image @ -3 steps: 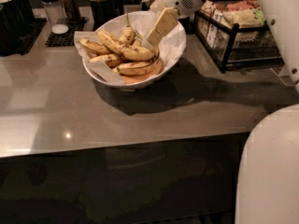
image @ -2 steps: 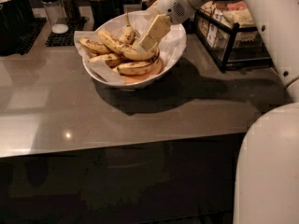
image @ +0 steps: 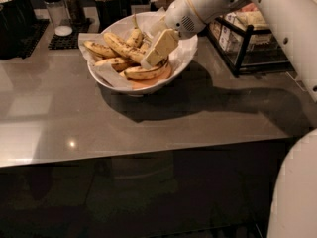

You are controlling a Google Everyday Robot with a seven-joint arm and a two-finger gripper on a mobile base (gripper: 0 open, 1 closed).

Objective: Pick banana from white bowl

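The white bowl [image: 106,78], lined with crinkled white paper, stands on the grey counter at the back, left of centre. Several speckled yellow bananas lie in it. The longest, gently curved banana [image: 120,44] runs from the upper left toward the middle of the bowl. My gripper [image: 148,61] reaches in from the upper right and is down inside the bowl. Its tip sits at the right end of that banana, just above a shorter banana [image: 143,73] along the front. The arm hides the bowl's right rear rim.
A black wire rack [image: 247,38] with packets stands right of the bowl. Shakers on a black mat [image: 62,33] and a dark cup of sticks [image: 106,4] stand behind it. The counter's front edge [image: 148,150] runs across the middle.
My gripper has moved left and lower into the bowl, closer to the bananas in the middle. The bananas have not visibly shifted.
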